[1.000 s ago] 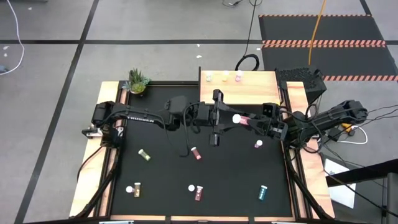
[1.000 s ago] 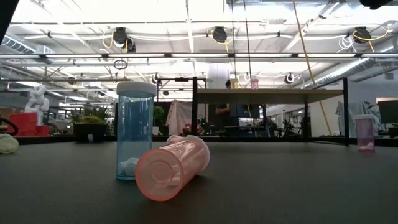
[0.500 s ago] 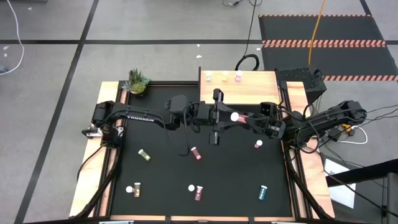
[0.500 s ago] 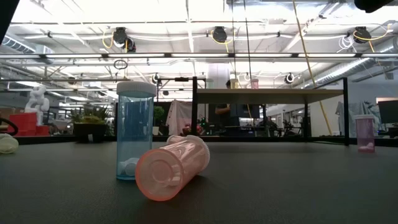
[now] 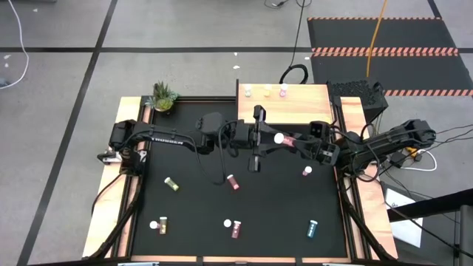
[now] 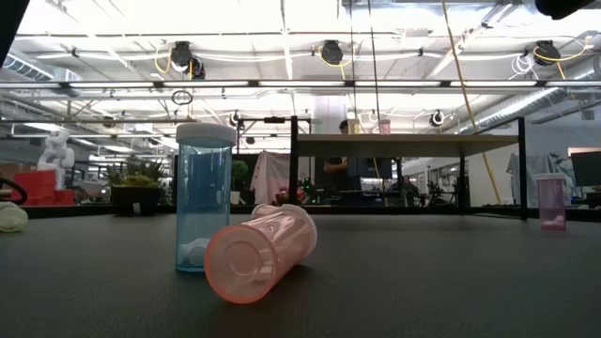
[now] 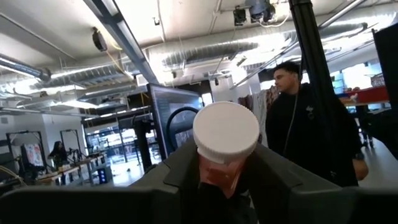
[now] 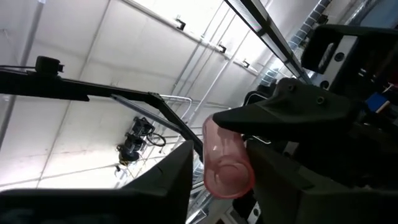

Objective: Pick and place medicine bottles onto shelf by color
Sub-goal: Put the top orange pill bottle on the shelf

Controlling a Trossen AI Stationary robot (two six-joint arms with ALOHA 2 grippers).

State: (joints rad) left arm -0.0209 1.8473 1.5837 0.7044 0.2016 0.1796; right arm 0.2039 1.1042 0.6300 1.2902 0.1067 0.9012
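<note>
Seen from above, the left end effector (image 5: 275, 140) and right end effector (image 5: 294, 142) are met over the black surface (image 5: 192, 214) just in front of the shelf (image 5: 295, 111), a pink medicine bottle (image 5: 283, 140) spanning both. Only the wrist views show the grips: the left fingers (image 7: 186, 171) are pinched below its white cap, while the right fingers (image 8: 168, 180) flank its clear pink base, contact not discernible. The low view alone shows a teal bottle (image 6: 204, 199) upright and a pink one (image 6: 258, 252) lying beside it.

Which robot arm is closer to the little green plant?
Left. The left gripper is mid-table, right of the plant; the right gripper sits farther right, across the pink bottle.
</note>
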